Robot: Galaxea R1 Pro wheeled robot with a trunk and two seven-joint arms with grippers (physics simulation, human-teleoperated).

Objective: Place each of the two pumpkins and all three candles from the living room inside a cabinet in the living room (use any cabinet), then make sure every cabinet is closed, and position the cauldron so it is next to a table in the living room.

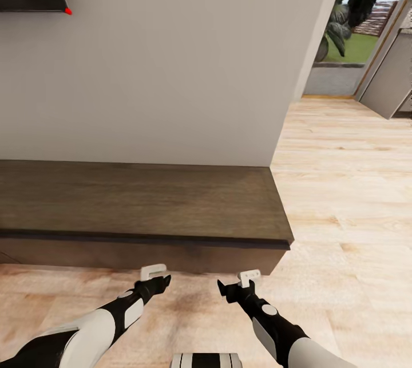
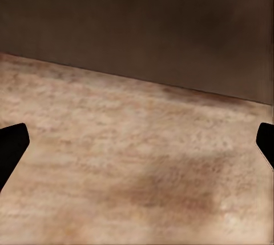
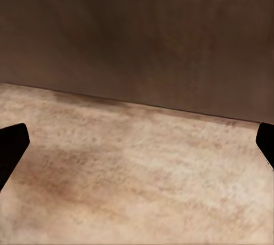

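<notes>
1. Because the cabinet [image 1: 137,202] is a long, low, rigid wooden unit with plain fronts and no handle visible, I judge a door would have to be hooked at its edge; it stands against the wall, straight ahead of both arms.
2. The left gripper [image 1: 162,282] hangs low over the floor [image 1: 343,185] just before the cabinet's base, jaws spread wide and empty.
3. The right gripper [image 1: 224,289] hangs likewise, spread and touching nothing.
</notes>
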